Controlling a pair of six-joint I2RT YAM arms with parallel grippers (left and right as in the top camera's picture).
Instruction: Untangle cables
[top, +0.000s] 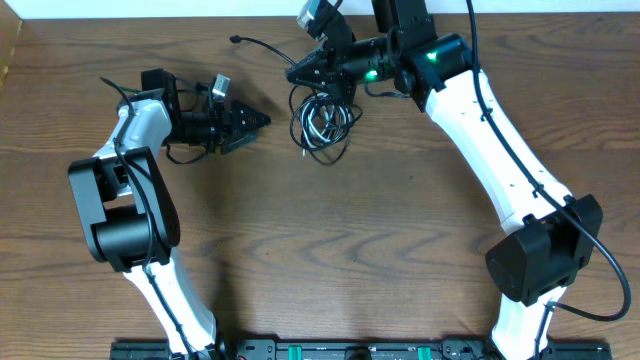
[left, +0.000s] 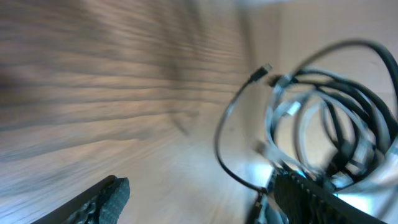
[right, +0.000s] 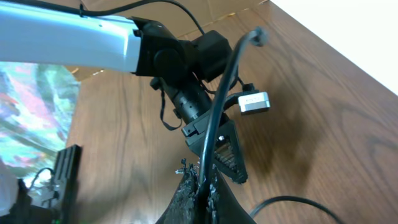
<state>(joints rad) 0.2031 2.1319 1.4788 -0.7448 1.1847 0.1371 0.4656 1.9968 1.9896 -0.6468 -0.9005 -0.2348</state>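
Note:
A tangle of thin cables (top: 322, 122), black with some white, hangs from my right gripper above the wooden table behind centre. In the left wrist view the blurred cables (left: 329, 112) fill the right side, and one black loop hangs down beside the right finger. My left gripper (top: 262, 120) points at the tangle from its left and stands open (left: 205, 202) with nothing between its fingers. My right gripper (top: 297, 73) hovers above the tangle's far edge, shut (right: 202, 183) on one black cable (right: 224, 87). That cable's free end (top: 237, 40) trails off to the left.
The left arm's base (top: 246, 349) stands at the left and the right arm's base (top: 545, 255) at the right. A black rail (top: 320, 350) runs along the table's front edge. The table's back edge meets a white surface (top: 550, 8).

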